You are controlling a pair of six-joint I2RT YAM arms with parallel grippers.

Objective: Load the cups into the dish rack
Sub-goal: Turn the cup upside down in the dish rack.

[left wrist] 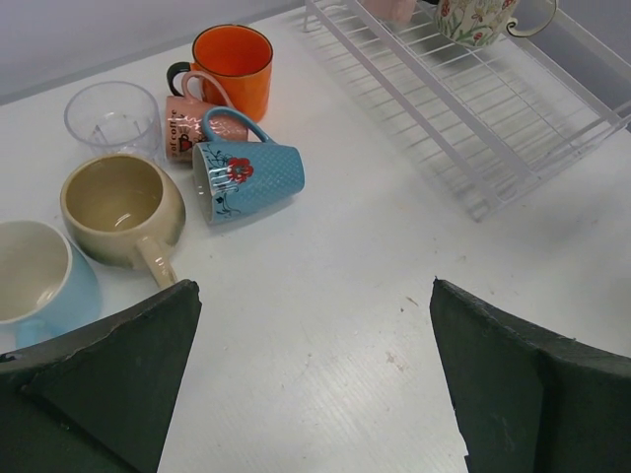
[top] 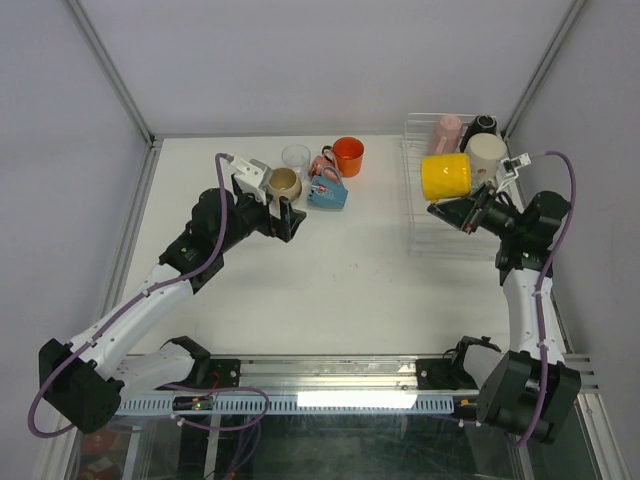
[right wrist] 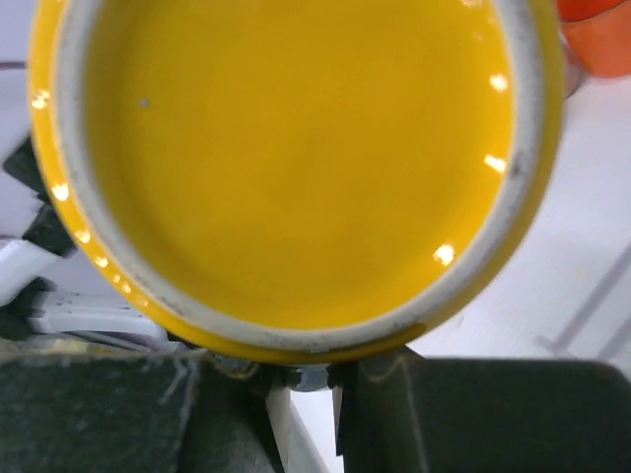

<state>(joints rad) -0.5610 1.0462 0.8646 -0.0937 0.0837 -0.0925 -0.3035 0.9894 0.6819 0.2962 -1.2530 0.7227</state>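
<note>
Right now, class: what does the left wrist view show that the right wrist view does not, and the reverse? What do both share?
Only left wrist: the open left hand, glass, pink mug, blue mug, beige mug, and a floral mug in the rack. Only right wrist: the yellow mug, base to the camera, gripped by the right hand. Both: the table and, probably, the orange mug.

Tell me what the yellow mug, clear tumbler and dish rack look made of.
The yellow mug: likely glazed ceramic, glossy underside with sharp light spots, duller pale foot ring. The clear tumbler: glass or clear plastic, see-through; cannot tell which. The dish rack: thin white wire grid, probably coated metal.
</note>
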